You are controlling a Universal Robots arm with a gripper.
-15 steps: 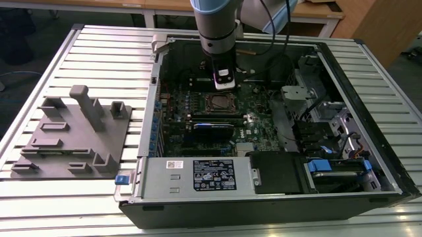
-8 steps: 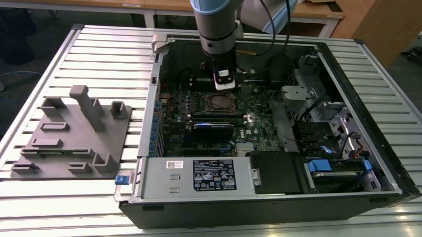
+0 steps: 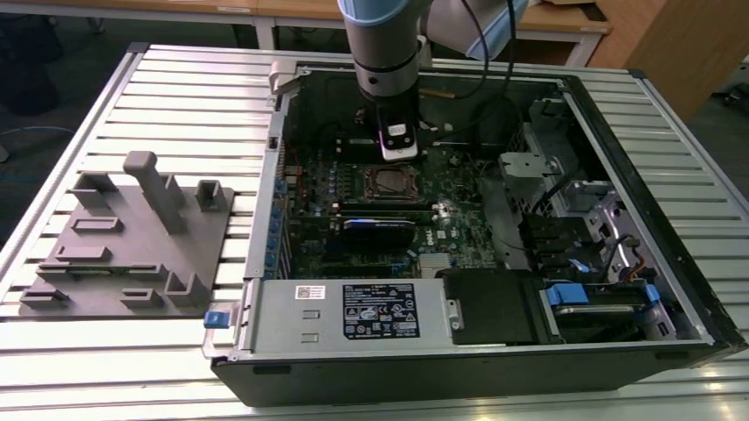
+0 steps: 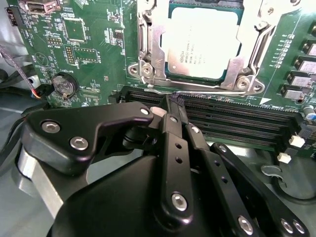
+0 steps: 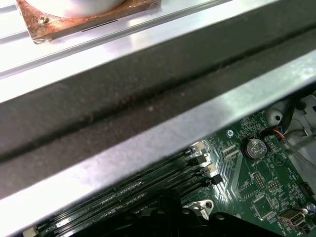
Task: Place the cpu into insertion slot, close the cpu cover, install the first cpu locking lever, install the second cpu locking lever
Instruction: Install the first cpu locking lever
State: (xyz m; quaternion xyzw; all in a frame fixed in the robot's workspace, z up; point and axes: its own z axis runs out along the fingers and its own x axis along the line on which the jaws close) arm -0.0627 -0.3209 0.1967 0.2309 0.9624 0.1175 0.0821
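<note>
My fingers (image 4: 174,106) are closed on nothing, beside the cpu (image 4: 204,42) under its cpu cover (image 4: 148,47).

The cpu (image 4: 203,43), silver-topped, lies flat in the slot (image 3: 388,184); the cover (image 4: 148,54) seems closed over its edges.

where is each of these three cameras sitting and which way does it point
Exterior view: off the arm, above, looking down into the open computer case; the arm and its hand hang over the insertion slot.
Second wrist view: on the wrist, facing the cpu under the cpu cover; the hand fills the foreground.
First wrist view: on the wrist, facing the case wall.
Both wrist views share the coin battery.
</note>
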